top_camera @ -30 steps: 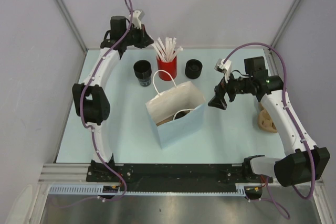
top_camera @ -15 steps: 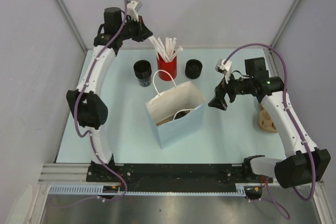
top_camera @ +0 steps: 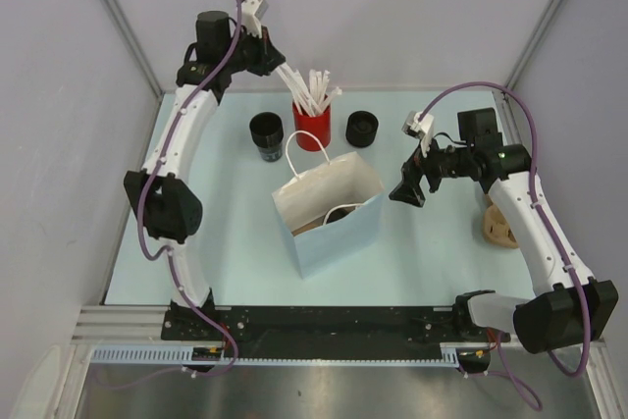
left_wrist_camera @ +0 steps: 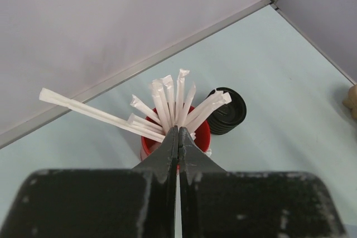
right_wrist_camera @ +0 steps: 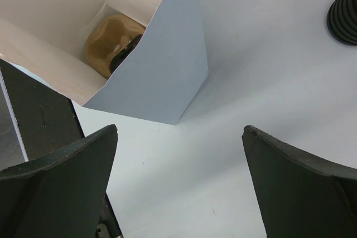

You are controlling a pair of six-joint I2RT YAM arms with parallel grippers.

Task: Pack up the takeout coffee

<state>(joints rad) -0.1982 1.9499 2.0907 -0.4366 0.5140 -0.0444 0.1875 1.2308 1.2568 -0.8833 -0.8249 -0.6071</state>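
**Q:** Top view?
**A:** Takeout coffee left of red cup, stack of black lids right; bag in front.
**Q:** Left wrist?
**A:** Left claw fully closed above the red cup's straws; grip undeterminable.
**Q:** Right wrist?
**A:** Right claw wide open, empty, red cup beyond.

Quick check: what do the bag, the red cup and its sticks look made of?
The bag looks like matte light-blue paper: crisp folds, whitish inside. The red cup is probably plastic, smooth and evenly coloured. The sticks sit in white paper wrappers with crimped ends; contents unseen.
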